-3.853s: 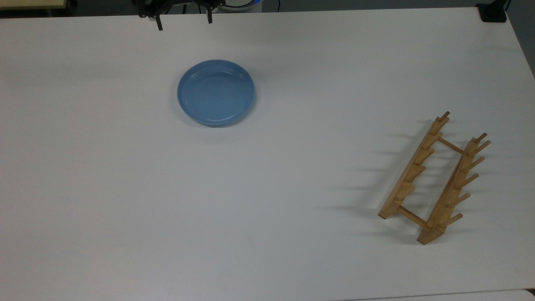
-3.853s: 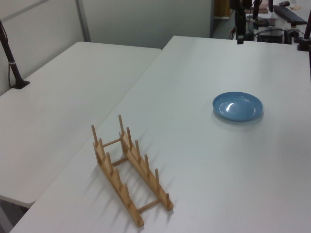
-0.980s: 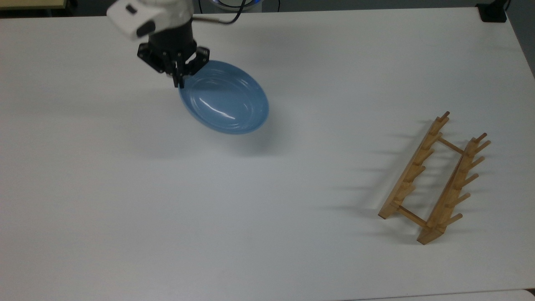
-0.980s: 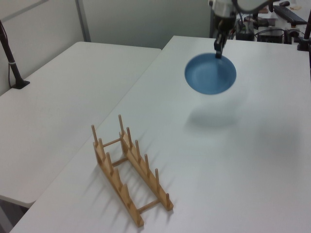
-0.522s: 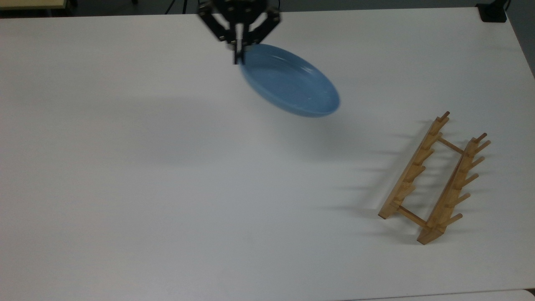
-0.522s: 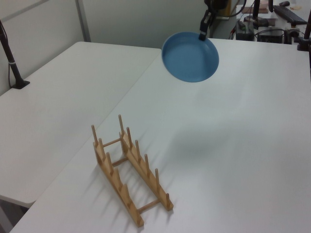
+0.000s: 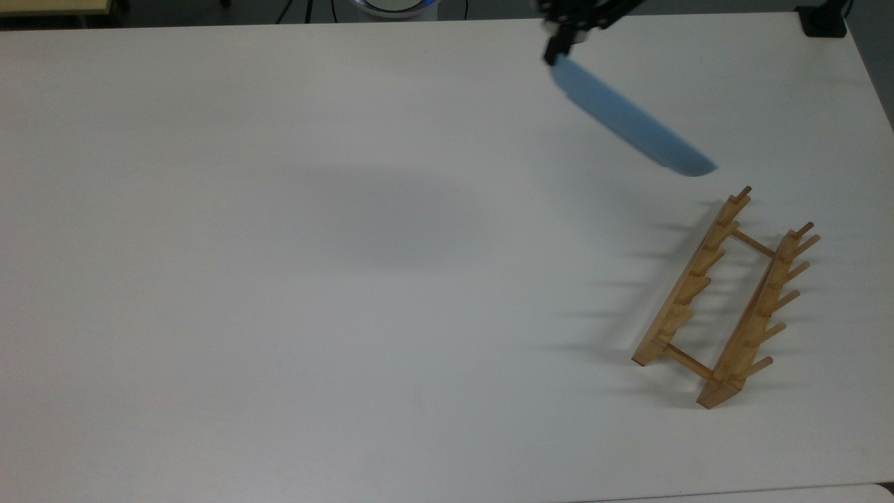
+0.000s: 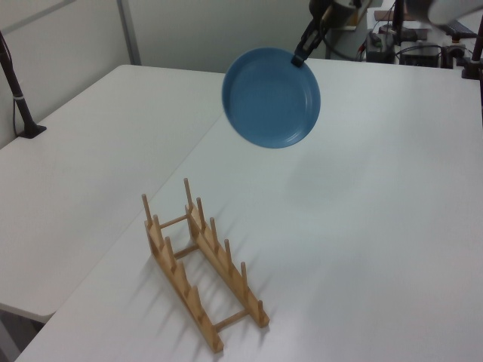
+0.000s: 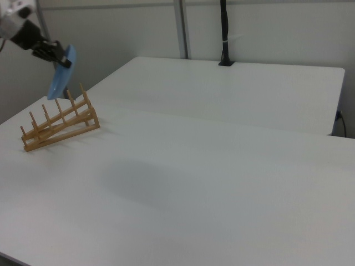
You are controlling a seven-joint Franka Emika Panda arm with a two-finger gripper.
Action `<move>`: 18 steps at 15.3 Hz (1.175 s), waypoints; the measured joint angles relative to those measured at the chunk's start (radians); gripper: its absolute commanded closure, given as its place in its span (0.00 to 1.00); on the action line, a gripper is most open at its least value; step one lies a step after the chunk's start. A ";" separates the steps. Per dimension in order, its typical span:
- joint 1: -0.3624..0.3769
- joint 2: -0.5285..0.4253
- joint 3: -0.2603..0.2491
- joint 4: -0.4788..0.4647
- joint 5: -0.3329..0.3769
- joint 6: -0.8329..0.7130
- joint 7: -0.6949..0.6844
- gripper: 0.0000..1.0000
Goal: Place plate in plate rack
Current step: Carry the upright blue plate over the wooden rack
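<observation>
The light-blue plate (image 7: 632,122) (image 8: 272,98) (image 9: 61,79) hangs in the air, tipped almost on edge, high above the white table (image 7: 279,279). My gripper (image 7: 552,54) (image 8: 300,55) (image 9: 62,60) is shut on the plate's upper rim. The wooden plate rack (image 7: 726,297) (image 8: 200,264) (image 9: 58,122) stands on the table with its pegs upright and nothing in it. In the top view the plate's lower edge is just beyond the rack's far end, up and to the top view's left of it.
A second white table (image 8: 90,166) adjoins this one on the left view's left. A black pole on a base (image 8: 19,94) (image 9: 224,33) stands on it. A black block (image 7: 824,21) sits at the top view's far right corner.
My gripper has carried the plate towards the rack, to the top view's right, and tipped it steeper, from slanted to nearly edge-on. The rack has not moved.
</observation>
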 measured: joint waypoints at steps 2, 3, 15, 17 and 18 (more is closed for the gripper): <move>0.043 0.024 0.042 -0.001 -0.156 0.001 0.158 1.00; 0.068 0.042 0.052 -0.003 -0.240 0.002 0.230 1.00; 0.279 0.311 0.055 -0.003 -0.873 0.011 0.624 1.00; 0.298 0.321 0.055 -0.002 -0.912 0.011 0.632 1.00; 0.308 0.328 0.055 -0.002 -0.927 0.011 0.637 1.00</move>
